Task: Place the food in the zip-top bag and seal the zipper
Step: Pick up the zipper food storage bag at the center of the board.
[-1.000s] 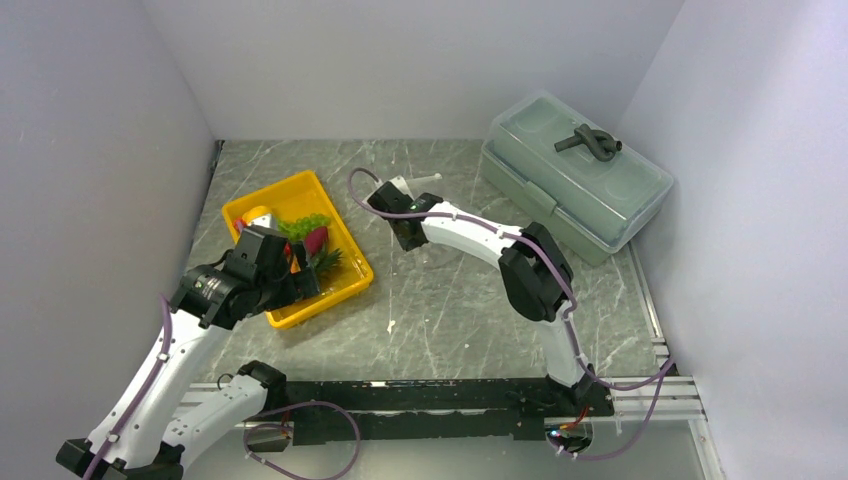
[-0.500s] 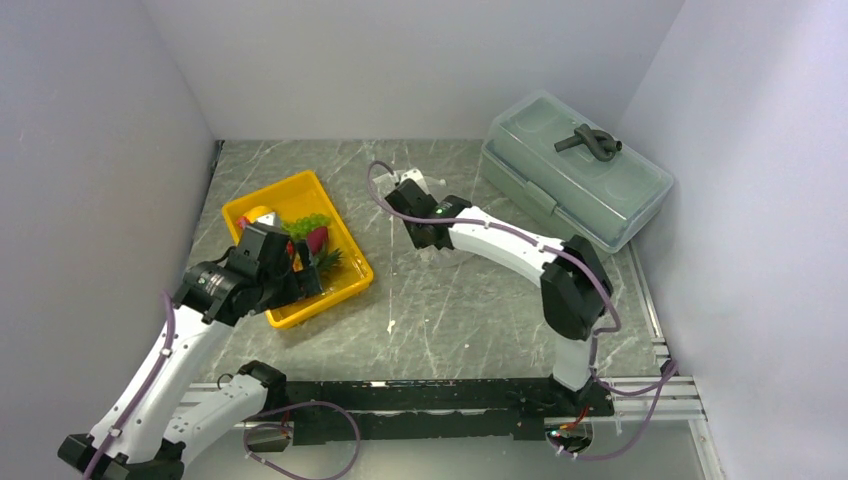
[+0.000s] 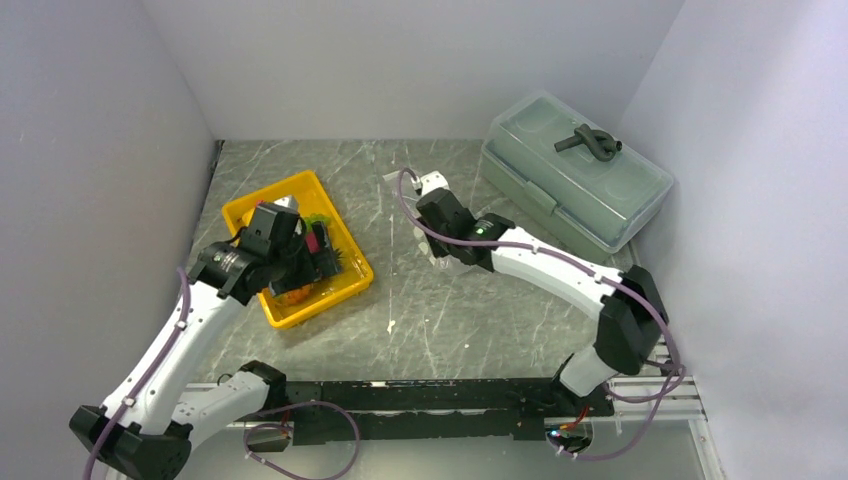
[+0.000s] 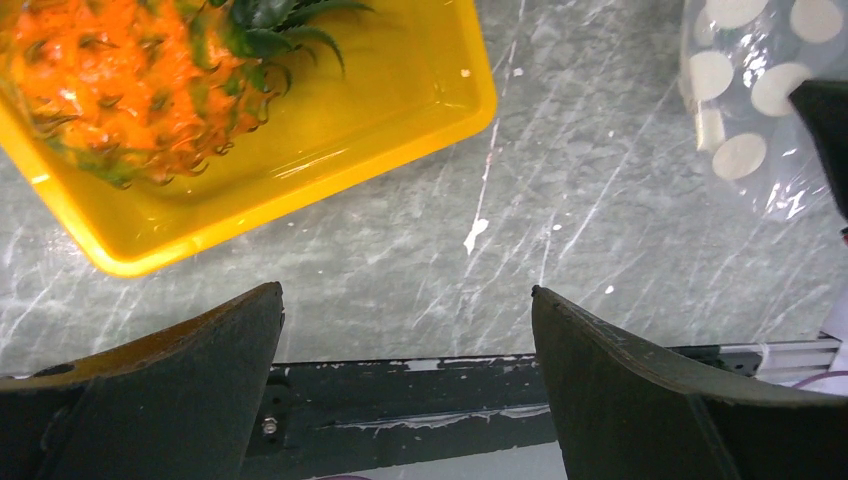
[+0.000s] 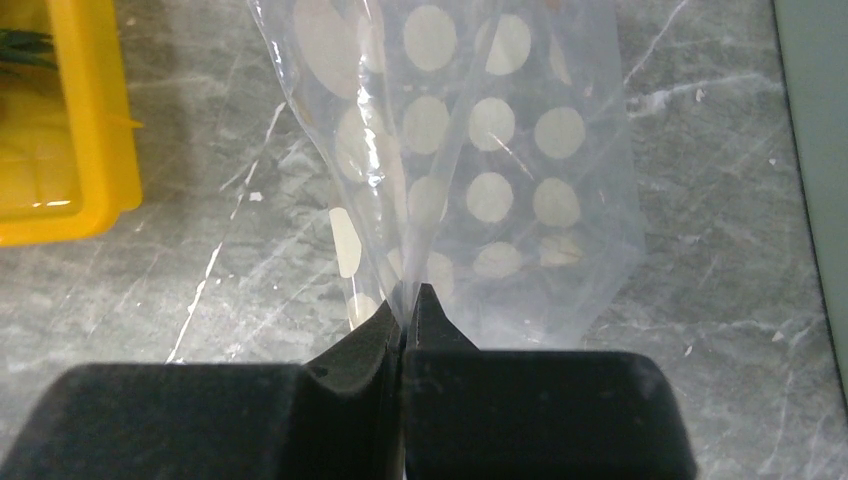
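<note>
The right gripper is clenched on a fold of the zip-top bag: its two fingertips meet with only the thin film between them. The bag hangs away from the pinch and spreads over the table, between the yellow tray and the grey-green lidded box. Holding a single pinch of film looks intended to lift one wall, so that a mouth can be presented toward the tray side. Which edge of the bag is pinched cannot be told. The zipper cannot be made out with confidence in any view.

The left gripper is released, jaws spread wide with nothing between them. It hangs above the near corner of the tray, at the side facing the bag. The wide spread suits a bulky item, and the pineapple lies in that corner of the tray, crown pointing toward the side facing the bag. The rest of the food is in the tray but largely hidden beneath the left wrist in the top view.

Judgement: no food is in the bag yet; the step in hand is lifting and moving the bag with the right gripper to get it open, before the first pick
</note>
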You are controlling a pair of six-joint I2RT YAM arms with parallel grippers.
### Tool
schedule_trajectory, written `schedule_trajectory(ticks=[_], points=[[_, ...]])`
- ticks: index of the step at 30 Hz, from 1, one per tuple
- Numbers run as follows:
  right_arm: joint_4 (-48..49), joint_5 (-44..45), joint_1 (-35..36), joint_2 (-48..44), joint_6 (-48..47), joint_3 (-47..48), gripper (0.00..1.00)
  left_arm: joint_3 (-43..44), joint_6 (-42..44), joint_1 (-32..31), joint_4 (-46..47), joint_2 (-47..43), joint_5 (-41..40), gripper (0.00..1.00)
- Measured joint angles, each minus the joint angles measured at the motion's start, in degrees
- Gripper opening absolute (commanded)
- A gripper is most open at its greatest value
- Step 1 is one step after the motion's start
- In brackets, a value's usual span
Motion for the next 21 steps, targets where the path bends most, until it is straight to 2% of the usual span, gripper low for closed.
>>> schedule_trajectory(ticks=[6,15,21], points=[[3.7,-3.4,0.1,-10.1,-1.7,-7.8,0.00,1.0,0.1,2.3,2.9,2.5,4.5,0.98],[8.7,-9.0,0.3,-26.5,-4.9,-19.7,0.00,3.8,0.7,9.2,5.6,5.7,16.0,0.98],[9.2,-13.2,0.3,-33.4,-6.6,-23.0,0.00,4.9,0.0,11.9,7.8,6.6,24.1,0.98]])
